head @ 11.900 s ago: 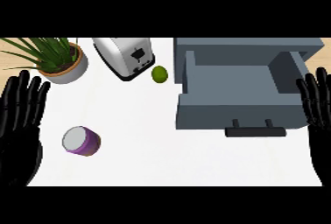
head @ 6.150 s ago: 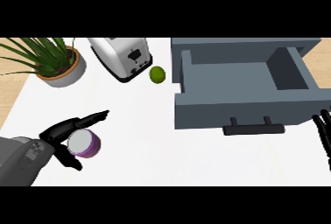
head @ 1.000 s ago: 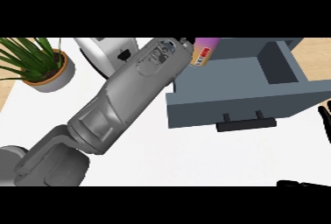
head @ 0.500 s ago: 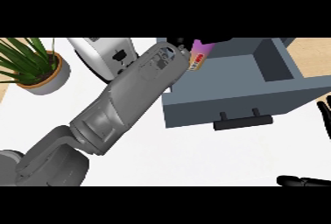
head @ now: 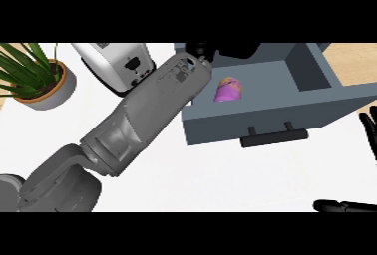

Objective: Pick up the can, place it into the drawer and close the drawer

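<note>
The left hand (head: pixel 234 50) is over the back part of the open drawer (head: pixel 309 114), at the top edge of the view. Only a small black part of it shows past the end of the grey forearm (head: pixel 158 109), so it cannot be told whether this hand is spread or closed. It does not seem to hold anything, because the can (head: pixel 227 90) shows apart from it. The purple can lies on its side on the floor of the drawer, near the left wall and just beside the wrist end of the forearm. The forearm comes from the lower left corner and crosses the table (head: pixel 221 179) on a slant up to the drawer. The drawer is pulled out, and its black handle (head: pixel 274 139) on the front wall points toward the robot. The right hand (head: pixel 367 130) is at the right edge of the view, near the right front corner of the drawer. It is relaxed, its fingers are straight, and it holds nothing. To the left of the forearm stands a toaster (head: pixel 117 64), and further left a plant (head: pixel 33 74) in a pot. For the task, the picking and the placing look done, since the can is already inside the drawer. What is left is probably to take the left arm out of the drawer and then to push the front wall until the drawer is closed.
</note>
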### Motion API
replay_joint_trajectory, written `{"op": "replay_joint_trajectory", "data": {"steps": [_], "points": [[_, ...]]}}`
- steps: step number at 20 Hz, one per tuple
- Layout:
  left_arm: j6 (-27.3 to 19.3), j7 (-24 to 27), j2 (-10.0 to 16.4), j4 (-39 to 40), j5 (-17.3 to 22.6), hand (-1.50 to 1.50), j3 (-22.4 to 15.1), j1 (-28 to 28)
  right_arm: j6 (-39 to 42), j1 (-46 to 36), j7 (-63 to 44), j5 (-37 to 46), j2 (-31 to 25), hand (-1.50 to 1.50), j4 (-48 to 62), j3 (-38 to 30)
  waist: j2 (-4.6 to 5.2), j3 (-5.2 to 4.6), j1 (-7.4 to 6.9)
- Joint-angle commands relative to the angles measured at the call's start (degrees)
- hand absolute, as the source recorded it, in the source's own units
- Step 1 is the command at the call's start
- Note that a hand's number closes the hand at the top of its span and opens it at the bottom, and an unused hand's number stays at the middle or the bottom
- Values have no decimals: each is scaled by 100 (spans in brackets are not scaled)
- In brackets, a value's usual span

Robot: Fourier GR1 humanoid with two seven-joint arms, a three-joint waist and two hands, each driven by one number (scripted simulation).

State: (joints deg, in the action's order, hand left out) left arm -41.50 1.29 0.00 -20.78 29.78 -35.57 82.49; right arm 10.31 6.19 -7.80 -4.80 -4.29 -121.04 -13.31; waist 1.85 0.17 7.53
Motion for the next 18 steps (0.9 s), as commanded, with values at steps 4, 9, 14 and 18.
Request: {"op": "replay_joint_trajectory", "data": {"steps": [4,9,14,18], "points": [[-247,303,0,121,201,-150,-29,-79,48,146,204,35,82,-150,62,43,6,-1,-19],[-417,432,0,-24,419,-150,-76,-273,-50,-96,110,473,-167,-150,-245,59,4,-8,-40],[-559,90,0,-159,693,-150,-65,6,93,24,604,1178,-470,-150,-471,167,-28,-3,-28],[-372,420,0,-254,919,-150,105,-37,20,-306,484,1718,-656,-150,-611,389,-16,-13,-157]]}}
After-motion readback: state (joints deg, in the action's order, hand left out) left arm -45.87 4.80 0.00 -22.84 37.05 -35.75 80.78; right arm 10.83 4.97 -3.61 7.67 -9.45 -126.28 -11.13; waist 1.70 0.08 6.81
